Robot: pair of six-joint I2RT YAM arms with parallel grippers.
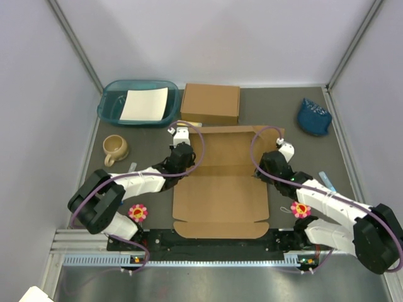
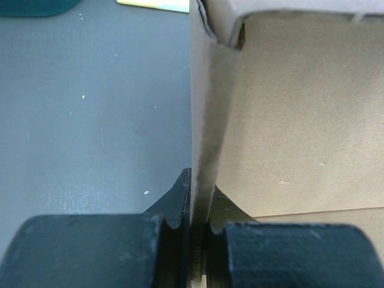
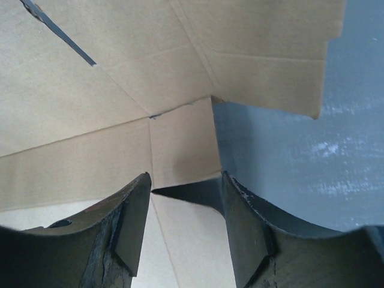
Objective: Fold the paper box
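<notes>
The paper box [image 1: 220, 198] is a brown cardboard die-cut sheet lying mostly flat mid-table, its rear panel and left side flap raised. My left gripper [image 1: 191, 153] is at the sheet's left edge. In the left wrist view it [image 2: 201, 225] is shut on the upright left flap [image 2: 207, 138], which stands edge-on between the fingers. My right gripper [image 1: 260, 170] is at the sheet's right edge. In the right wrist view it [image 3: 185, 186] is open, its fingers [image 3: 129, 216] either side of a small raised corner tab [image 3: 180, 147] without pinching it.
A teal tray [image 1: 113, 94] holding a white sheet [image 1: 145, 104] stands at the back left. A closed brown box [image 1: 210, 103] is behind the sheet. A tan mug [image 1: 116, 148] is at the left, a blue object [image 1: 313, 116] at the back right.
</notes>
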